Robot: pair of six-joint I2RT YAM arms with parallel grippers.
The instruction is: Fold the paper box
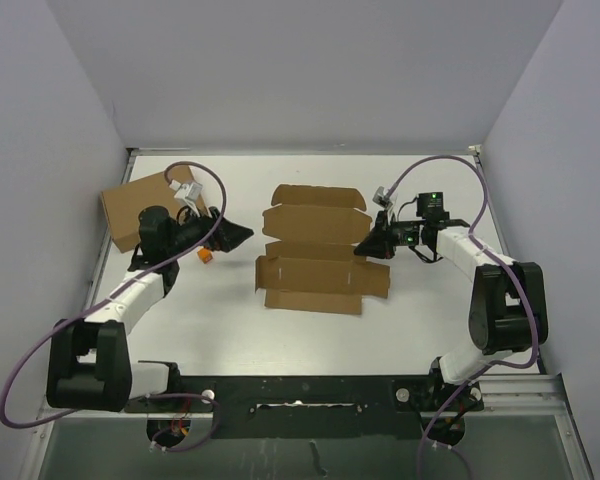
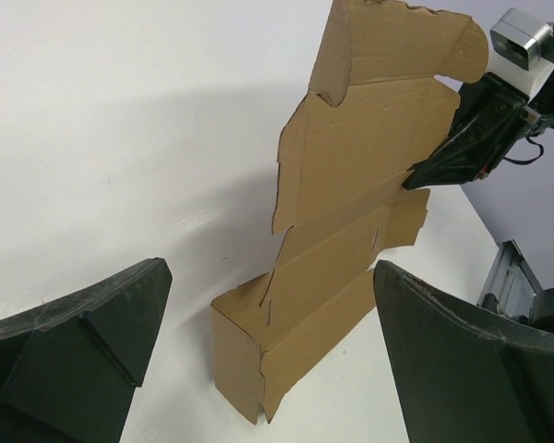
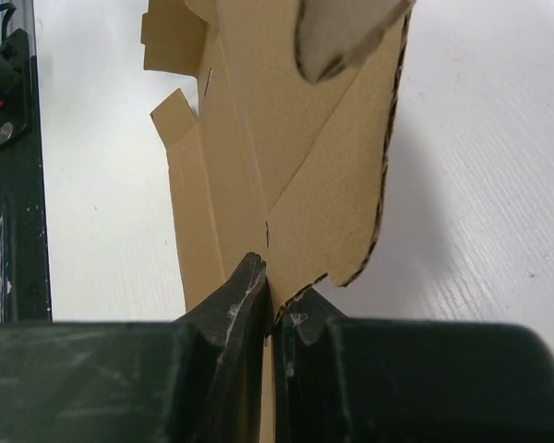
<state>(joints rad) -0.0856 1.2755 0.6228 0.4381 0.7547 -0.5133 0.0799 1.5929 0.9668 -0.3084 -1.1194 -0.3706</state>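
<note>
Paper box [image 1: 315,250] is partly folded on table [image 1: 420,320], its back panels standing up, between the two grippers. It sits ahead of left gripper [image 1: 238,237] and right at the tips of right gripper [image 1: 365,247].

Left gripper: jaws wide apart, nothing between them, not touching anything. In the left wrist view the paper box [image 2: 351,185] sits ahead of the open left gripper [image 2: 272,360], clear of both fingers. The cardboard end nearest this gripper is folded up into a low wall with a corner; the back panels rise off the table with flaps and slots showing.

Right gripper: jaws together, clamped on the paper box's edge on its own side. In the right wrist view the right gripper [image 3: 270,286] pinches a thin cardboard edge, and the paper box [image 3: 295,157] stretches away ahead of the tips. The left wrist view shows the right gripper [image 2: 443,171] biting that far edge about midway along.

Cube [image 1: 205,256], orange, sits on the table just behind the left gripper's tips, beside its wrist, not touched. Big box [image 1: 130,210], plain brown, lies behind the left gripper on its outer side, partly under that arm, well apart from the paper box.
</note>
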